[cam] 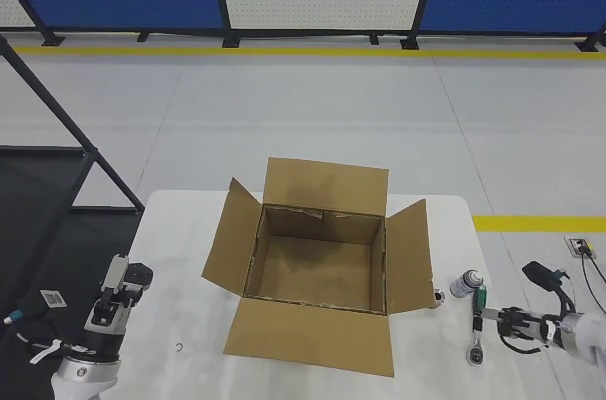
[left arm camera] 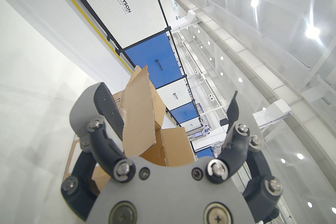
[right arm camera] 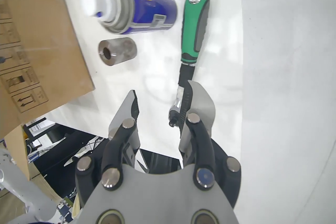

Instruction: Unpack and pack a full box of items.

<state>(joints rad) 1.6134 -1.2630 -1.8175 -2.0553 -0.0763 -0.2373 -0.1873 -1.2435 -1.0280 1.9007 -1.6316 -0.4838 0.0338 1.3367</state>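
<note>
Top view: the open box [cam: 328, 185] sits mid-surface [cam: 183, 230]. The left end effector [cam: 126, 272] is at its 8 o'clock, well apart. The right end effector [cam: 488, 318] is at 4 o'clock, by the ratchet [cam: 476, 335].

Left wrist view: fingers spread and empty, with a box flap beyond.

Right wrist view: fingers spread, the ratchet's head against one finger. The spray can [right arm camera: 136, 12] and metal socket [right arm camera: 118, 51] are near.

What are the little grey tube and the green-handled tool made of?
The little grey tube looks like dull, scuffed metal: grey, with a drilled hole. The green-handled tool has a matte handle, probably plastic or rubber, and a shiny shaft, likely polished steel.
</note>
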